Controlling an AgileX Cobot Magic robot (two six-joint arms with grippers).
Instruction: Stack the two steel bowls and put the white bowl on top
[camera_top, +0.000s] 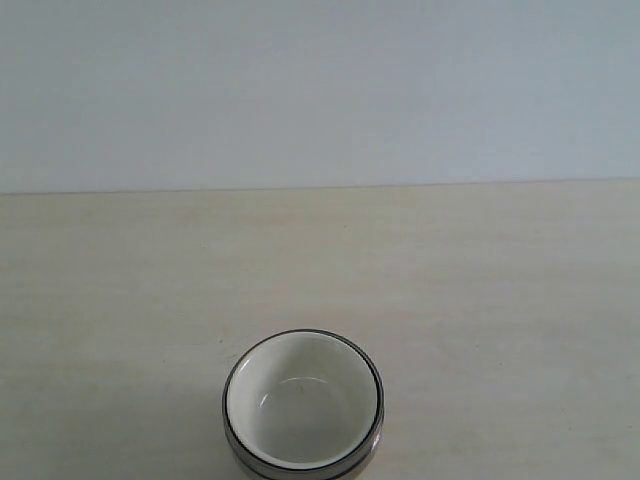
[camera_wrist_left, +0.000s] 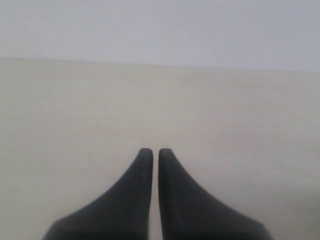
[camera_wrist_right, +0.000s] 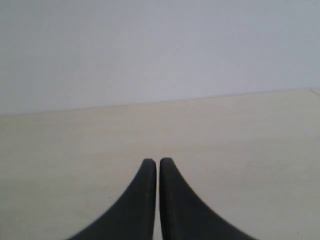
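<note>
Sitting inside the steel bowls (camera_top: 262, 464) on the tabletop (camera_top: 120, 300), the white bowl (camera_top: 303, 405) looks stacked. Left hand (camera_wrist_left: 151, 152) and right hand (camera_wrist_right: 158, 162) are clenched and empty. Bowl looks glossy, slippery, breakable; grip the rim.

Found the white bowl (camera_top: 300, 400) seated inside the steel bowls (camera_top: 375, 428), rims nearly level, nested one in another. Noted them standing on the table (camera_top: 120, 300) in its near part, about midway between left and right, with tabletop stretching to either side and far behind. Met the wall (camera_top: 320, 90) rising behind the table's far edge. Saw the left gripper (camera_wrist_left: 151, 152) and right gripper (camera_wrist_right: 158, 162) each above tabletop, pointed toward that wall.
</note>
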